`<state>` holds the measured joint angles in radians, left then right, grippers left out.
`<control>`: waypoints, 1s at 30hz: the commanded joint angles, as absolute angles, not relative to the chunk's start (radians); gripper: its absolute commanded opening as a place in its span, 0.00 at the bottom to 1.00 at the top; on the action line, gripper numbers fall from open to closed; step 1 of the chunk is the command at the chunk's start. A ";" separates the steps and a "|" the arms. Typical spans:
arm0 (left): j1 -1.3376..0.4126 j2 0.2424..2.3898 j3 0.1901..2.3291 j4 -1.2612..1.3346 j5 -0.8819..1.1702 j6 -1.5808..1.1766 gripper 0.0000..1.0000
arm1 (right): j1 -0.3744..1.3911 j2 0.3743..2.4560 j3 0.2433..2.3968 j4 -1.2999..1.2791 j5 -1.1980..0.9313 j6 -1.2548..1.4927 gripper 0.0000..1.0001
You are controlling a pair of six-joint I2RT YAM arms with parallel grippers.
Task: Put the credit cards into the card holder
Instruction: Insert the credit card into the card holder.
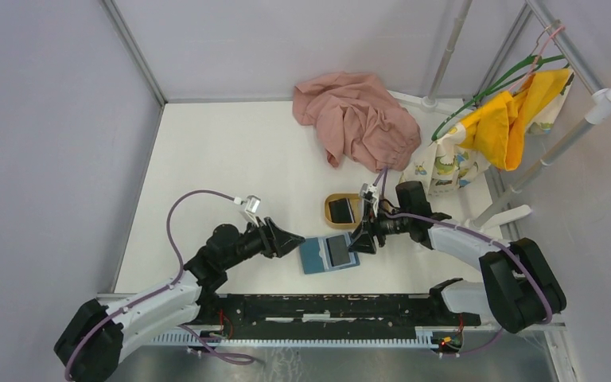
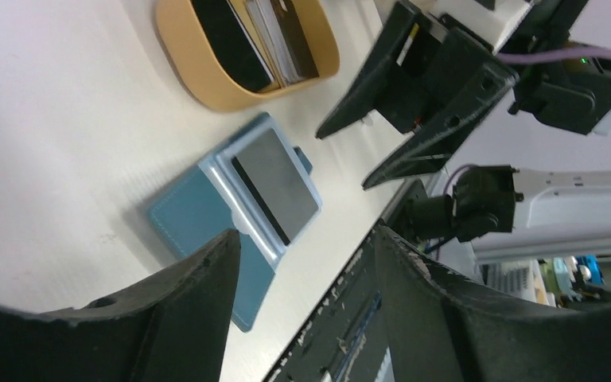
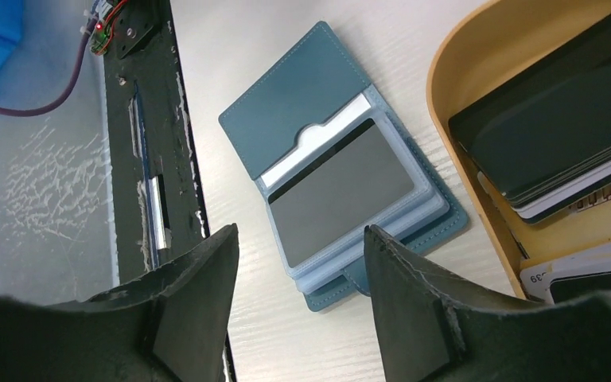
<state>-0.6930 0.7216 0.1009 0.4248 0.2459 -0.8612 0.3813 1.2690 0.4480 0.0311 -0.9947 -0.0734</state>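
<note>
Top view: open wallet [image 1: 316, 256], one card [image 1: 339, 251] seated in it, lies between left gripper [image 1: 299, 239] and right gripper [image 1: 359, 240], both spread and empty. Further cards [image 1: 340, 211] wait in tray [image 1: 340, 196], 11 o'clock of the nearer right gripper, long axis 12–6

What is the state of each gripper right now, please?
Left gripper: open, holding nothing.
Right gripper: open, holding nothing.

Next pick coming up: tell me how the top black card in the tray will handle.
The card looks thin and flat, so probably stiff and light. Its smooth face may slip. Flush on other cards in the tray, its edges look hard to catch.
</note>
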 commanded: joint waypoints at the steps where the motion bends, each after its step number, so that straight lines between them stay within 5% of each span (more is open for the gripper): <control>1: -0.776 0.786 0.136 0.583 0.240 -0.866 0.63 | 0.379 1.307 0.443 0.105 -0.994 0.046 0.64; 6: -0.907 0.950 0.200 0.591 0.122 -0.825 0.45 | 0.379 1.332 0.443 0.115 -0.979 0.083 0.53; 12: -0.971 1.148 0.272 0.569 0.041 -0.807 0.36 | 0.387 1.355 0.437 0.118 -0.954 0.118 0.46; 30: -0.996 1.431 0.351 0.664 0.085 -0.819 0.38 | 0.419 1.444 0.456 0.112 -0.877 0.167 0.47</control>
